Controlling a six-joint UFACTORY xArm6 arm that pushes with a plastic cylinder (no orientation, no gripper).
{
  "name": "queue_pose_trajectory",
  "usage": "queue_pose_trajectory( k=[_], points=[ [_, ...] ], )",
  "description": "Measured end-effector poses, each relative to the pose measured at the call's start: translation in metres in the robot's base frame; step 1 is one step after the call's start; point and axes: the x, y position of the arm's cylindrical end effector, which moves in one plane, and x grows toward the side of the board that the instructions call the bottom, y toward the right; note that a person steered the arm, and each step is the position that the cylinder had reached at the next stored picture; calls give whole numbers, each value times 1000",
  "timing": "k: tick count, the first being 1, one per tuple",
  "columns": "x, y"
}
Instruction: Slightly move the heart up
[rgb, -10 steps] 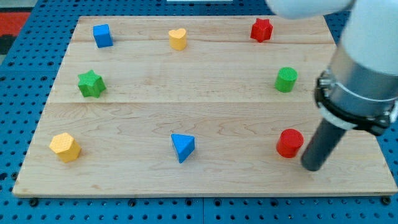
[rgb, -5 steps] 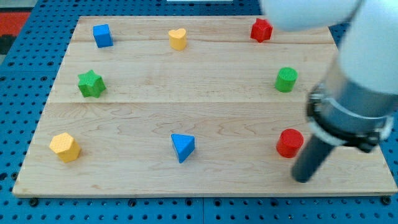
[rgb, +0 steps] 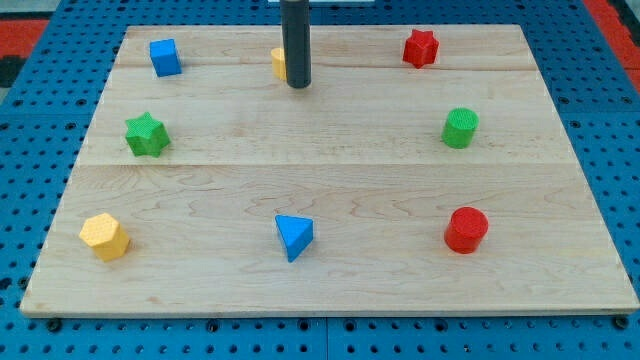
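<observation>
The yellow heart (rgb: 278, 62) sits near the view's top, left of centre, on the wooden board (rgb: 330, 170). The dark rod comes down from the top edge and covers most of the heart's right side. My tip (rgb: 298, 85) rests on the board just below and to the right of the heart, touching or almost touching it; I cannot tell which.
A blue cube (rgb: 165, 57) is at top left, a red star (rgb: 421, 47) at top right. A green star (rgb: 146, 135) is at left, a green cylinder (rgb: 460, 128) at right. A yellow hexagon (rgb: 104, 237), a blue triangle (rgb: 293, 237) and a red cylinder (rgb: 466, 230) lie along the bottom.
The rod has left the bottom right beside the red cylinder and now stands at the top next to the yellow heart. The blocks have not visibly moved.
</observation>
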Motion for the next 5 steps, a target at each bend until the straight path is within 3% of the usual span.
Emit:
queue_pose_trajectory(
  k=[2,5],
  points=[
    [-21,7],
    [-5,32]
  ],
)
